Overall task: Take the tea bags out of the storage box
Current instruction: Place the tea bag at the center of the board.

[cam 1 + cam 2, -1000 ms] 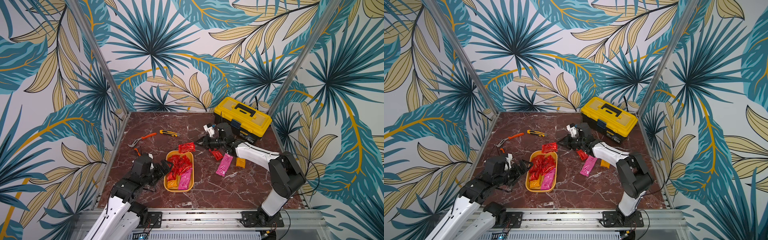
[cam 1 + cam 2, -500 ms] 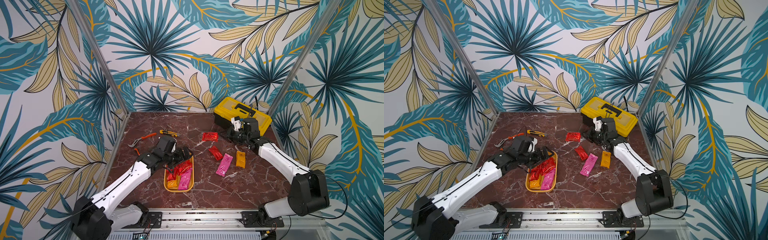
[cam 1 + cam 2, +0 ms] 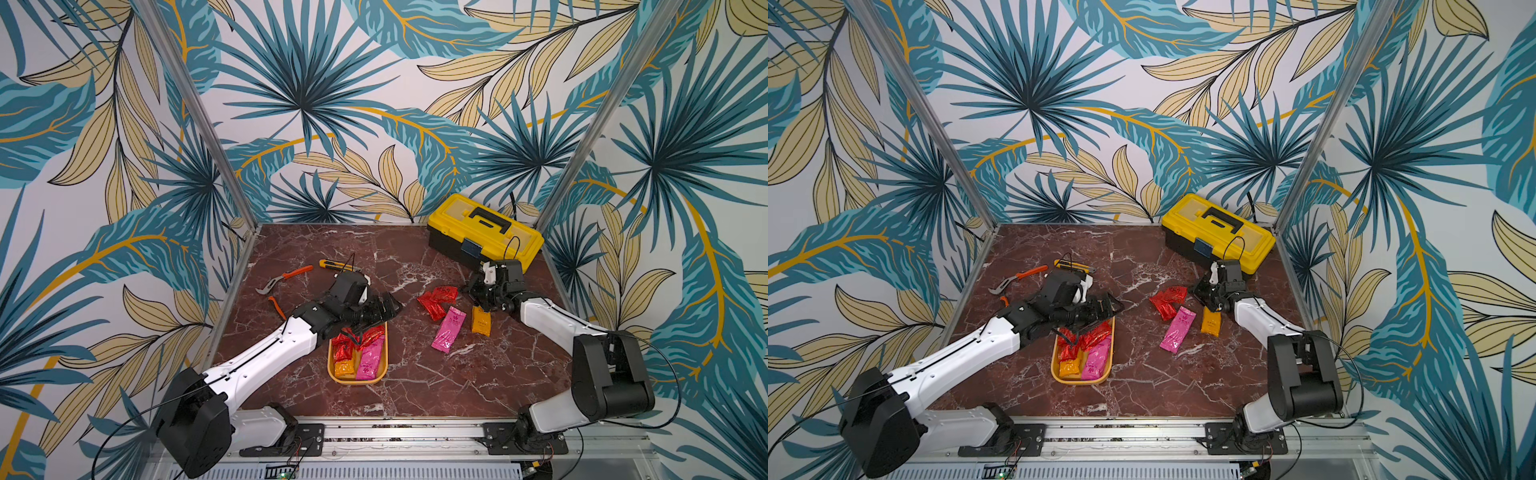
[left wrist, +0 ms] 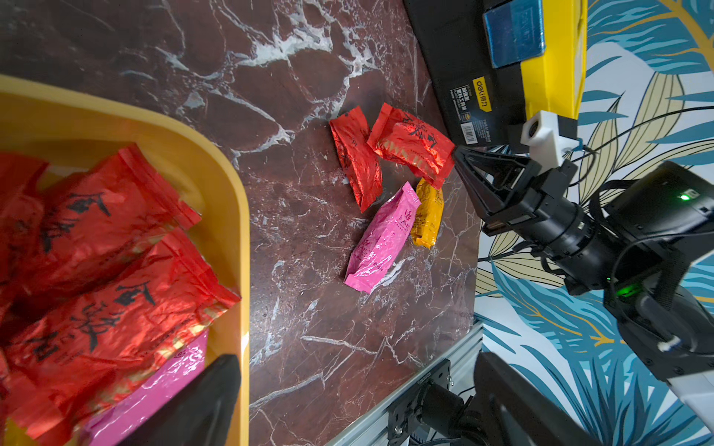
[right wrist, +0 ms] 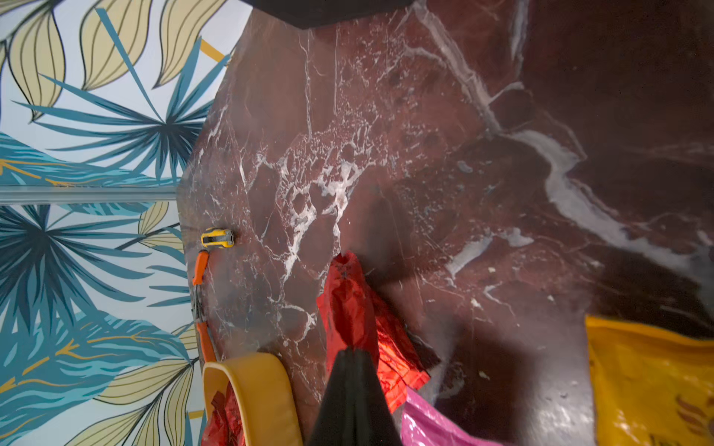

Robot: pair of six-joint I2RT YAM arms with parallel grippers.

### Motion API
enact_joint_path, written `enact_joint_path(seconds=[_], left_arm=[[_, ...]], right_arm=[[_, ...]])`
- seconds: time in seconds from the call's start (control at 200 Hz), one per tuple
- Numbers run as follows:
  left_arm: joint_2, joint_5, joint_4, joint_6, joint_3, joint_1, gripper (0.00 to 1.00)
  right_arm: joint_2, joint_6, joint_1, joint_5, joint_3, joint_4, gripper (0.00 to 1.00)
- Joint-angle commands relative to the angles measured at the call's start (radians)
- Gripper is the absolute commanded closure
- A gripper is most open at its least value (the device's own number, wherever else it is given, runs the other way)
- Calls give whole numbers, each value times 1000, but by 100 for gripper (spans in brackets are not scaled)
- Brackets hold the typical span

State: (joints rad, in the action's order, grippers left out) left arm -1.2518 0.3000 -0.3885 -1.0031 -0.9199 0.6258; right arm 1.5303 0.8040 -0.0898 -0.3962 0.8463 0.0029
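Over at ten o'clock on the red-brown, white-veined marble tabletop [image 3: 415, 386], steel pliers with orange handles [image 3: 291, 274] lie flat, one handle partly tucked behind the left arm. Just past them, at eleven, sits a slim yellow-and-black utility knife [image 3: 332, 264].

The left gripper [image 3: 390, 311] hangs above the far end of the shallow, round-cornered, mustard-yellow plastic storage box [image 3: 358, 382]. Its jaws are spread wide with nothing between them, and it hides that end's rim in both top views. The box lies at about seven o'clock from the table's middle. Inside, crinkly red foil tea bags [image 3: 347, 343] are heaped and overlapping, so I can't count them. A smoother, longer pink sachet [image 3: 370, 359] and a short orange-yellow sachet [image 3: 344, 368] lie at the near end. In the left wrist view both black fingers are blurred and cut off by the frame edge.

At three o'clock three more lie loose on the marble: a creased red sachet, a second glossy pink sachet [image 3: 448, 329] and another orange-yellow sachet [image 3: 481, 322].

The right gripper [image 4: 461, 158] is clenched into a black wedge, its tip pinching the end of another red sachet. Behind it, at one o'clock, stands a black plastic toolbox with a yellow lid and black handle [image 3: 455, 218], its front partly hidden by that arm.
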Motion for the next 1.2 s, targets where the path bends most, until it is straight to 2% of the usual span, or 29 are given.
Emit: enact_joint_path(seconds=[0.0,0.466,0.616,0.891,1.072,1.197], left_arm=[[46,-12,20,-9,41,2,0],[189,-49,-35,-27,136,-31,0],[267,-51,-75,-25,168,-70,0],[399,-106,-160,-13,201,-124,0],[442,-107,-207,-2,204,-155,0],[453,-107,-233,9,200,-170,0]], right_arm=[[32,40,8,30,-10,92,100],[121,-13,12,149,15,18,100],[116,-42,12,169,7,-4,81],[20,-82,10,200,0,-62,55],[-67,-98,9,225,-10,-107,46],[-126,-103,2,229,-9,-139,44]])
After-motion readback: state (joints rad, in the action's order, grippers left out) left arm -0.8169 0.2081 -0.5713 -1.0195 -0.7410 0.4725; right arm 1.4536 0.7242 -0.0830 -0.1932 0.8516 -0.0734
